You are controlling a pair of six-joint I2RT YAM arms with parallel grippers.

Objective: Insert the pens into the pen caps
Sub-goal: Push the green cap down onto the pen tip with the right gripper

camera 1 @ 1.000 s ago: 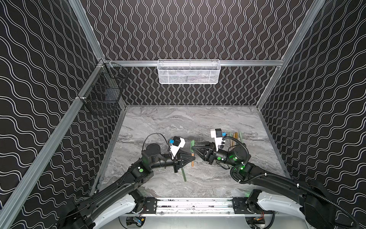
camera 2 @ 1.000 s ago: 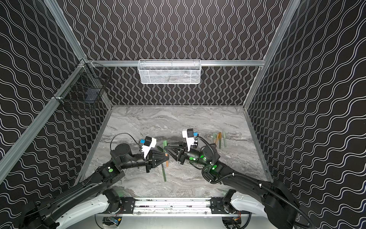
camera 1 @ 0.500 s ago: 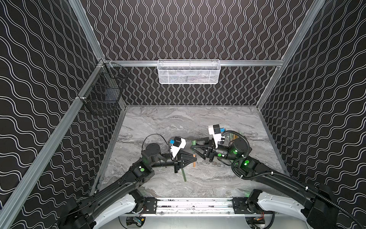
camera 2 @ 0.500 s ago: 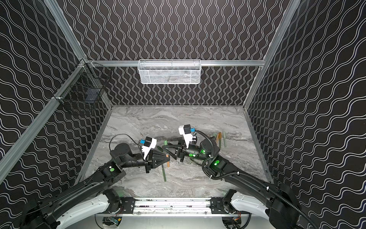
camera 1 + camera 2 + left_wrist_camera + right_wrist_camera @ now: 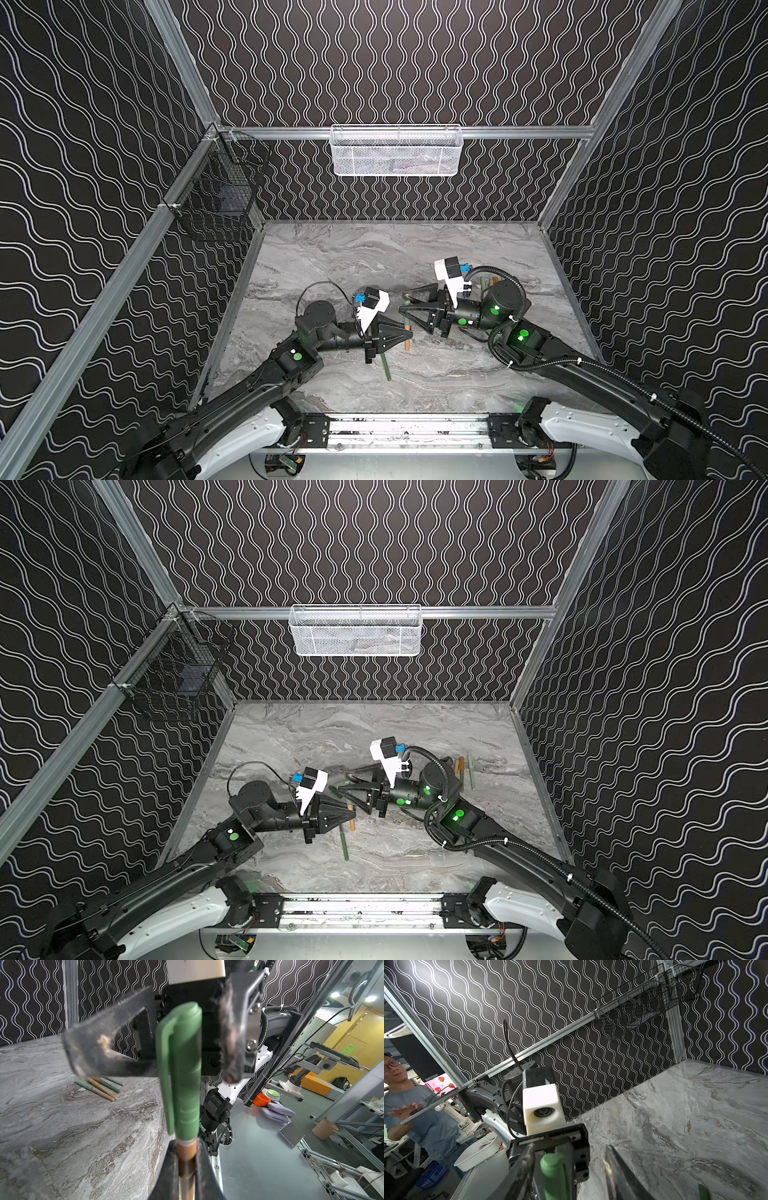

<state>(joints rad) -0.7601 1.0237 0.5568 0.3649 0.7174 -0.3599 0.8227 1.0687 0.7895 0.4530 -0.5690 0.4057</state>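
Since a second ago the right gripper point(image 5: 403, 302) has spread its jaws. They now stand clear on either side of the green cap point(image 5: 182, 1064), touching nothing.

Nearest, low in the middle of both top views, a dark green pen point(image 5: 384, 368) lies on the table point(image 5: 436, 374), just beside the left arm; whether it is capped is too small to tell. Above it, at centre frame, the left gripper point(image 5: 409, 332) is clenched on the orange pen point(image 5: 186, 1151). The left wrist view shows the barrel pinched at the bottom edge, with the green cap pushed down over its tip. The cap looks seated, though its colour does not match the barrel.

Farther back, right of centre in a top view, a bunch of pens point(image 5: 461, 766) lies by the right arm, tan and green side by side. I cannot tell if any of them are capped, and no loose caps are clearly visible.

One pen looks done, and most seem left.
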